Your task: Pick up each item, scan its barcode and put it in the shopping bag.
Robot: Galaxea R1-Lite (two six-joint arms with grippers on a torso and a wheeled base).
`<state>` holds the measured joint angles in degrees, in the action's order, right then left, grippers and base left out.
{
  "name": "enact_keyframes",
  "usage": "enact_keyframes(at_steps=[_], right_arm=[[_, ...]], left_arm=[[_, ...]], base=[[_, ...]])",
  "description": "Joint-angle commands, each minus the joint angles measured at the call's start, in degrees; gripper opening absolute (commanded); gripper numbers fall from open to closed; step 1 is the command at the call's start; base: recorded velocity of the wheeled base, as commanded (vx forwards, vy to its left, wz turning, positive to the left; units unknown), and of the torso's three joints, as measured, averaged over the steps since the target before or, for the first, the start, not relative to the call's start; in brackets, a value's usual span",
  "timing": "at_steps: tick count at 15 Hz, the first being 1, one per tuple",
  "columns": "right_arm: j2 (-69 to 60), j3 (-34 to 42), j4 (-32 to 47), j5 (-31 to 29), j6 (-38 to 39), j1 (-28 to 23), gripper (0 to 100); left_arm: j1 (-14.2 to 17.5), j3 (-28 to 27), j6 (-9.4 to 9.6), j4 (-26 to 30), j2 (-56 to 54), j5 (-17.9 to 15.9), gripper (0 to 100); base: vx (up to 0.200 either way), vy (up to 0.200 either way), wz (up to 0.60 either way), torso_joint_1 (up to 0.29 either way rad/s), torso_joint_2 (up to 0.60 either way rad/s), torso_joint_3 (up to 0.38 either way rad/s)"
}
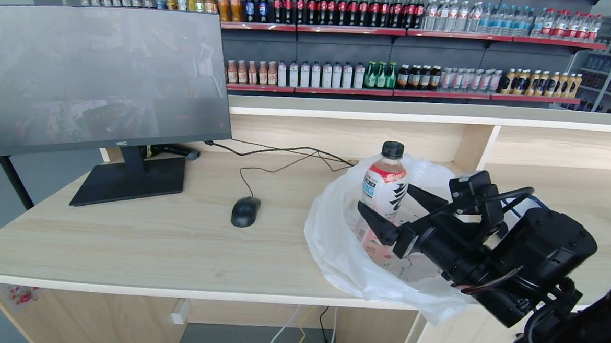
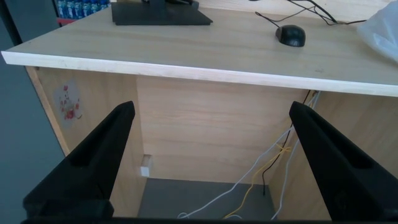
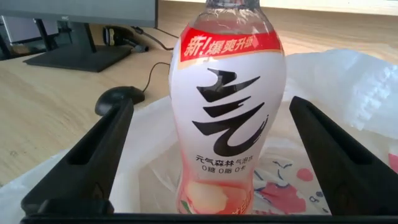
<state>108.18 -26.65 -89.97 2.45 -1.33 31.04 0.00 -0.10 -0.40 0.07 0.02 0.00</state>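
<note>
At the right near part of the wooden counter (image 1: 150, 247) lies the shopping bag (image 1: 333, 246), white translucent plastic, mouth open, its near fold hanging slightly over the counter edge. Drink bottle (image 1: 389, 176) stands upright inside the bag: clear plastic, black cap, white-and-pink label. Right gripper (image 1: 384, 196) is over the bag at bottle height, claw wide. One finger sits on each side of the bottle, and the right wrist view shows a gap between bottle (image 3: 221, 112) and both fingers (image 3: 81, 168), so there is no contact. From that view the right gripper (image 3: 208, 165) is centred on the label. Left gripper (image 2: 211, 162) hangs low in front of the counter's near face, below the top edge, claw also wide and holding nothing. Beyond it, white, yellow and black cables (image 2: 261, 180) hang under the counter, and a small flower sticker (image 2: 68, 106) is on the left front panel. A black mouse (image 1: 245, 210) rests mid-counter, left of the bag and apart from it, its cable running to the far side. A monitor (image 1: 101, 77) on a flat black stand occupies the far left of the counter, its screen dark. A black handle-shaped device (image 1: 173, 150) lies just behind the stand; I cannot tell what type it is. Shelves (image 1: 396, 32) of bottled drinks line the far wall.
</note>
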Motion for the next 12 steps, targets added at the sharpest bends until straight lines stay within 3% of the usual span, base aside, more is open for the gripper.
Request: enact_keyframes(at_steps=[1,9,12], right_arm=[[-0.3,0.0,0.0,0.0,0.0,1.4,100],[-3.8,3.5,0.0,0.1,0.1,-0.5,100],[-4.2,4.0,0.0,0.1,0.1,-0.7,100]], left_arm=[[0.1,0.0,-0.04,0.0,0.0,0.0,100],[0.1,0.0,-0.13,0.0,0.0,0.0,100],[0.0,0.0,0.05,0.0,0.0,0.0,100]], base=[[-0.200,0.000,0.00,0.012,0.01,0.017],[-0.200,0.000,0.00,-0.002,0.00,0.003],[0.000,0.000,0.00,0.000,0.00,0.000]])
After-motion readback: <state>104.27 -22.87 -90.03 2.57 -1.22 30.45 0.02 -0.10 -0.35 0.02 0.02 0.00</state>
